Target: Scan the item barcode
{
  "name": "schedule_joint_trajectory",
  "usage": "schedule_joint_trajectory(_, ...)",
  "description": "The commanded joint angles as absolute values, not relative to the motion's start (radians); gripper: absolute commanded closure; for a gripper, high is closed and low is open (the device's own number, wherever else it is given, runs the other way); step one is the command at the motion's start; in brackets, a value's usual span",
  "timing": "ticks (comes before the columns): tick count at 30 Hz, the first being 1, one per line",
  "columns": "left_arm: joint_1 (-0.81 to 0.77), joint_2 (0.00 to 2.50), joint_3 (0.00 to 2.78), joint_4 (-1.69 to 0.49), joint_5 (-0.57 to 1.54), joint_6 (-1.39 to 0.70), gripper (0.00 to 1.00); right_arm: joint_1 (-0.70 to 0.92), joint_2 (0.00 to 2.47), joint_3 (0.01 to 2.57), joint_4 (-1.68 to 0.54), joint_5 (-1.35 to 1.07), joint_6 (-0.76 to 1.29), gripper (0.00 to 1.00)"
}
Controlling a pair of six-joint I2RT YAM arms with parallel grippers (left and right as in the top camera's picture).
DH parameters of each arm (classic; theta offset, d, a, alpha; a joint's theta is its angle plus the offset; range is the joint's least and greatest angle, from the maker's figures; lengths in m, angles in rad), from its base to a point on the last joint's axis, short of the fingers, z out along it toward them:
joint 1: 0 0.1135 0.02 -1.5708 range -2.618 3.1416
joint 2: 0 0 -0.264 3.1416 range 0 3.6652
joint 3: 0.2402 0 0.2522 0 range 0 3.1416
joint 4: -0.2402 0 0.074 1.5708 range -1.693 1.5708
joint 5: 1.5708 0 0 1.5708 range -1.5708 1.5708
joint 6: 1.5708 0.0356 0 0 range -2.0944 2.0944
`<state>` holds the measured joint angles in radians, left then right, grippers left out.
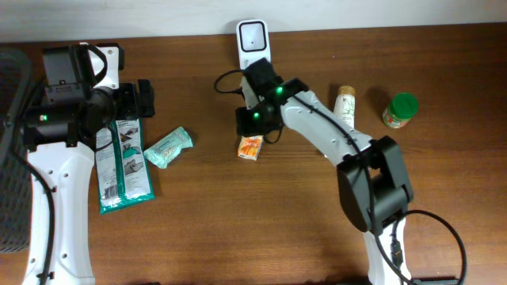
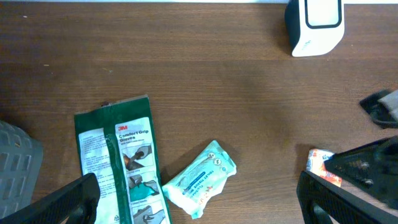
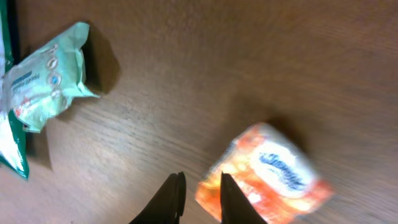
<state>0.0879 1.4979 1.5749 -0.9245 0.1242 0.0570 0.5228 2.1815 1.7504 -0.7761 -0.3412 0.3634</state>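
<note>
Hovering with right claw (image 3: 202,180) nearly clenched, sat against orange packet (image 3: 273,171) at its corner, long axis slanting off to claw's right; pinched or touched, could not tell through blur.

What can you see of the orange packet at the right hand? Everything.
The orange packet is small, orange and white, with a blue logo too blurred to read; its wrap looks like soft, puffy plastic. It is near the table's middle, in front of the white scanner, right under the right hand. One corner reaches the nearly closed fingers; whether it is pinched or just resting on the wood, I cannot tell. No barcode shows.
</note>
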Motion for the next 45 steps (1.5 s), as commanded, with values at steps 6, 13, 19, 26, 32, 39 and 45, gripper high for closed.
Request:
schedule_joint_trajectory(6, 0.088, 1.499, 1.588, -0.923, 0.135, 0.066, 0.01, 0.593, 2.278, 1.748, -0.805, -0.323, 0.509, 0.83)
schedule_joint_trajectory(13, 0.088, 1.499, 1.588, -0.923, 0.135, 0.066, 0.01, 0.556, 2.264, 1.757, -0.849, -0.306, 0.44, 0.83)
schedule_joint_trajectory(19, 0.088, 1.499, 1.588, -0.923, 0.135, 0.066, 0.01, 0.522, 2.197, 1.845, -0.924, -0.367, 0.276, 0.73)
schedule_joint_trajectory(26, 0.088, 1.499, 1.588, -0.923, 0.135, 0.066, 0.01, 0.398, 2.17, 1.942, -1.082, -0.37, 0.213, 0.68)
schedule_joint_trajectory(32, 0.088, 1.499, 1.588, -0.923, 0.135, 0.066, 0.01, 0.338, 2.203, 1.825, -1.082, -0.381, 0.136, 0.69)
schedule_joint_trajectory(39, 0.088, 1.499, 1.588, -0.923, 0.135, 0.066, 0.01, 0.342, 2.215, 1.709, -0.971, -0.464, 0.136, 0.69)
schedule_joint_trajectory(45, 0.088, 1.499, 1.588, -0.923, 0.135, 0.066, 0.01, 0.342, 2.216, 1.627, -0.893, -0.51, 0.139, 0.69)
